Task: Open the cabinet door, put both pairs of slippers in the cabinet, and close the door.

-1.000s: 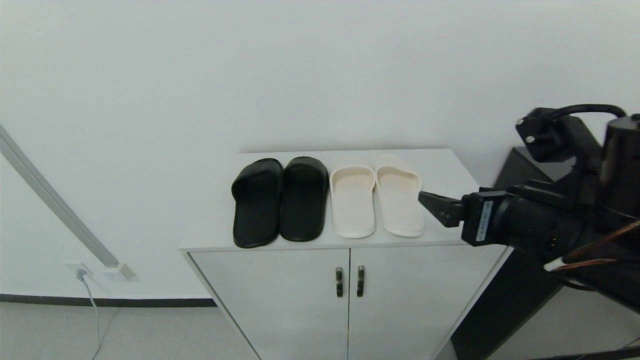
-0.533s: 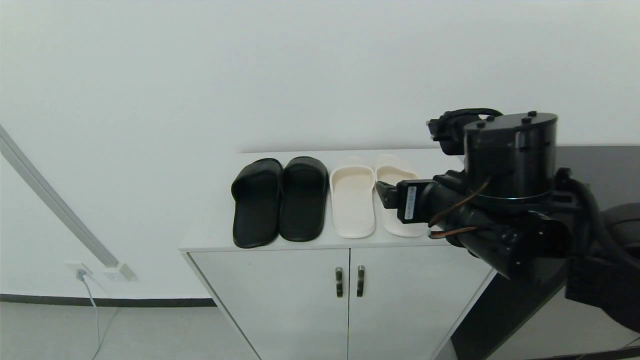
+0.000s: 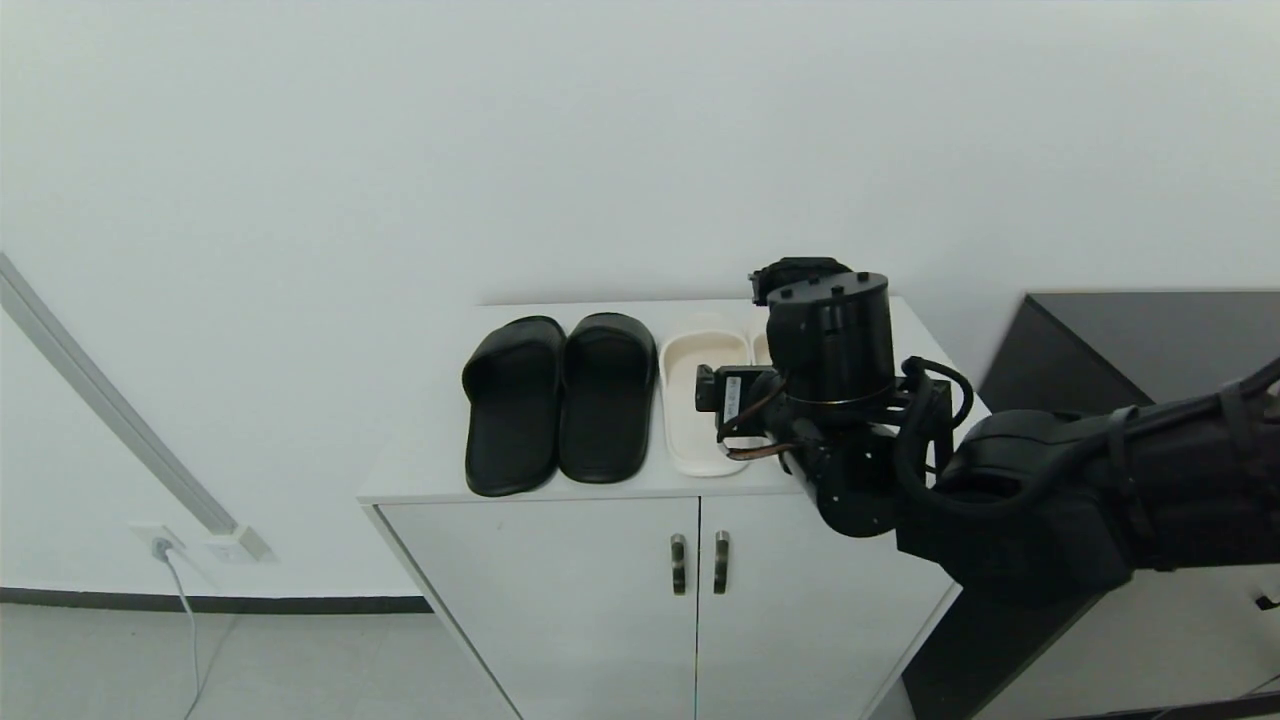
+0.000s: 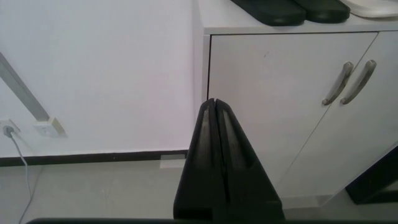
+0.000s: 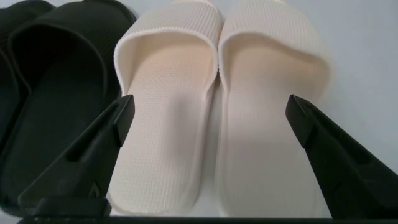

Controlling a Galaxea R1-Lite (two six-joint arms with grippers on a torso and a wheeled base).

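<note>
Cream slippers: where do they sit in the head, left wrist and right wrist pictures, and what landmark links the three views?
Head view: cream slippers at the centre, on top of the cabinet; the right one is mostly hidden behind the right arm.
Left wrist view: just a pale heel edge in a corner, above the cabinet doors.
Right wrist view: both slippers, seen close up across the middle.
Shared landmark: the black slippers directly beside them.

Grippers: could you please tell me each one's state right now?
Left gripper: shut, empty.
Right gripper: open, holding nothing.
</note>
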